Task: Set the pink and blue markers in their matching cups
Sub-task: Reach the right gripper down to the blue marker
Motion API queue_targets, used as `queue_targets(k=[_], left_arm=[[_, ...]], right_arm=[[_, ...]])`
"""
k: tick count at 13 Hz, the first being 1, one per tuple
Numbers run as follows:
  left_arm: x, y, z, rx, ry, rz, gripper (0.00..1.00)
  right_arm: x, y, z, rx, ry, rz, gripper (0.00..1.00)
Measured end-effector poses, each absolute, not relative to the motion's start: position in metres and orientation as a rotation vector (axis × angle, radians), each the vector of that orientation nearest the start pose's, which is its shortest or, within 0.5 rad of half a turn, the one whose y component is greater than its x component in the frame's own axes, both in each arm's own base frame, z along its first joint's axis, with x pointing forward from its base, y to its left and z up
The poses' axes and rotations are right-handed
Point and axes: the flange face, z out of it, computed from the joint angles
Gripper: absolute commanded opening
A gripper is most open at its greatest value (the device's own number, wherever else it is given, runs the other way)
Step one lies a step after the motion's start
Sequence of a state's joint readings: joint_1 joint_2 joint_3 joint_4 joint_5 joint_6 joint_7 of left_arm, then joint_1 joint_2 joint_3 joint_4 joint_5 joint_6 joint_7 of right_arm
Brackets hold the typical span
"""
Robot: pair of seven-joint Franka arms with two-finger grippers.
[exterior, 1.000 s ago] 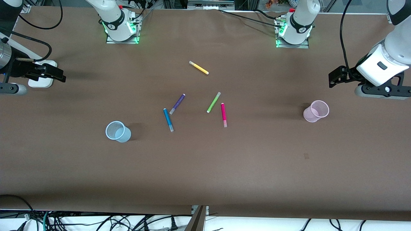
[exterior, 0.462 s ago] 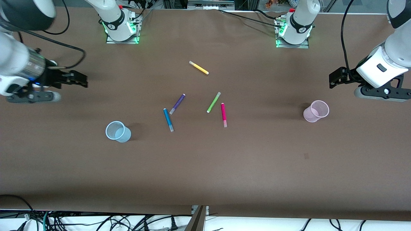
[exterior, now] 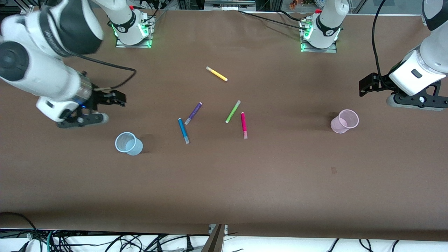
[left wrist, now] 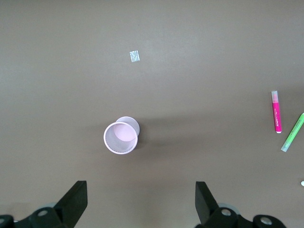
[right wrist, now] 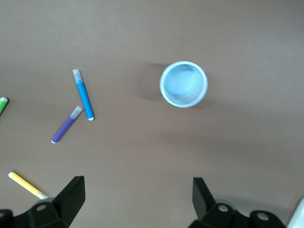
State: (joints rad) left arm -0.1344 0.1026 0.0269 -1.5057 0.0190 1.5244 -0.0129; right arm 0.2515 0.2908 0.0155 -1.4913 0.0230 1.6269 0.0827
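Cups first: the pale blue cup stands upright toward the right arm's end of the table, and the right wrist view looks straight down into it, showing nothing inside. The pale pink cup stands upright toward the left arm's end, also with nothing in it as seen from the left wrist view.

Between the two cups lie the pens, all flat on the brown table. The blue marker lies nearest the blue cup, just beside the purple pen and nearer to the front camera than it. The pink marker lies just beside the lime-green pen, well apart from the pink cup. A yellow pen lies farther from the front camera than the rest.

The right gripper hangs in the air over bare table near the blue cup, its fingers spread wide apart and holding nothing. The left gripper hangs over the table near the pink cup, its fingers likewise wide apart and holding nothing.
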Motion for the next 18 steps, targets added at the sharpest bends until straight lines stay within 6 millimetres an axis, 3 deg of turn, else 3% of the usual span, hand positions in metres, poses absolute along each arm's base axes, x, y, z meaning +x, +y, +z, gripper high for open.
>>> queue_targets(k=[4,6,14,16,18], left_arm=[[0.575,-0.064,0.592,-3.107,0.156,0.151,1.0],[0.572,-0.078,0.589,-3.104,0.188,0.174,1.0],[0.562,-0.166,0.57,-3.097,0.154,0.22,1.0],[0.56,-0.174,0.57,-3.096,0.15,0.221,1.0],[0.562,-0.168,0.571,-3.098,0.134,0.217,1.0]], right_arm=[[0.614,0.224,0.435,-3.113,-0.406,0.301,1.0],[0.616,0.244,0.414,-3.109,-0.446,0.28,1.0],[0.628,0.3,0.31,-3.089,-0.542,0.185,1.0],[0.631,0.309,0.283,-3.083,-0.555,0.145,1.0],[0.634,0.313,0.254,-3.079,-0.558,0.117,1.0]])
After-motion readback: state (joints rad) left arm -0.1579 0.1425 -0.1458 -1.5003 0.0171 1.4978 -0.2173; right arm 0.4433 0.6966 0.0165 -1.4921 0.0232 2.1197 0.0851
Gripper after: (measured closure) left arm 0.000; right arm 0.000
